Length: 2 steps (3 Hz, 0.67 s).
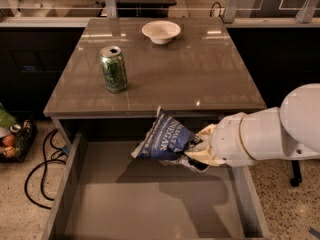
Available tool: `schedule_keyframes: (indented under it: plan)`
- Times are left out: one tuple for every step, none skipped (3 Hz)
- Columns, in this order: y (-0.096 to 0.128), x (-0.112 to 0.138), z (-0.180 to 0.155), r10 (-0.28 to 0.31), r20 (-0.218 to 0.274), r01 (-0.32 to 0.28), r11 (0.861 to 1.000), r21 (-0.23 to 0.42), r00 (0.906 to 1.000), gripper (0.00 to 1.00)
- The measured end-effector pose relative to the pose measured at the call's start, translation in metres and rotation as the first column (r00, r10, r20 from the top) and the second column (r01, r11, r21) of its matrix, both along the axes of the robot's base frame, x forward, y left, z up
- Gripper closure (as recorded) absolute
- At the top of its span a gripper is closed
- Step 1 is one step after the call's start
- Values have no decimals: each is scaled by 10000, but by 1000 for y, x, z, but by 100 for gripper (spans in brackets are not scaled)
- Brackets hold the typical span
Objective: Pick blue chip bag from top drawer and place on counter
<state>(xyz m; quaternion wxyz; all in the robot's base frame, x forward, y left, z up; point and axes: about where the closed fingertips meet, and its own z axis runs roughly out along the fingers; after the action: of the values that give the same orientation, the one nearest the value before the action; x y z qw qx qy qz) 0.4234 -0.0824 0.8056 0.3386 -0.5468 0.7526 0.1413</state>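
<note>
- One blue chip bag (165, 138) is held in the pincer (194, 152), which is closed on the crumpled foil at the bag's right side. Because the grip is at that edge, most of the bag sticks out to the left, tilted, with its white lettering facing up.
- The bag hangs clear of the floor of the top drawer (150, 204), and its shadow falls on the grey bottom beneath it. Its upper corner overlaps the front edge of the bench (200, 74) from this angle. I cannot tell whether the bag is higher than the bench top.
- The drawer stands wide open, which gives the white arm room to reach in from the right.
- On the bench, a green can (113, 69) stands upright toward the left and a white bowl (161, 31) sits near the far edge. The near right area holds neither, so I judge it the sensible place to set the bag down.
- By my reading the pick is made, and the carry over the bench edge and the release are left.
- Two risks stand out: the loose foil could catch on the bench's thin front lip, and an edge grip on slick foil could slip.
</note>
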Motion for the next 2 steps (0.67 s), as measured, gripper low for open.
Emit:
schedule_keyframes:
  plan:
    - [-25,12,32,-503,287,512,9981,-331,9983,100]
    - [-52,35,60,-1055,514,1081,9929,-503,9931,100]
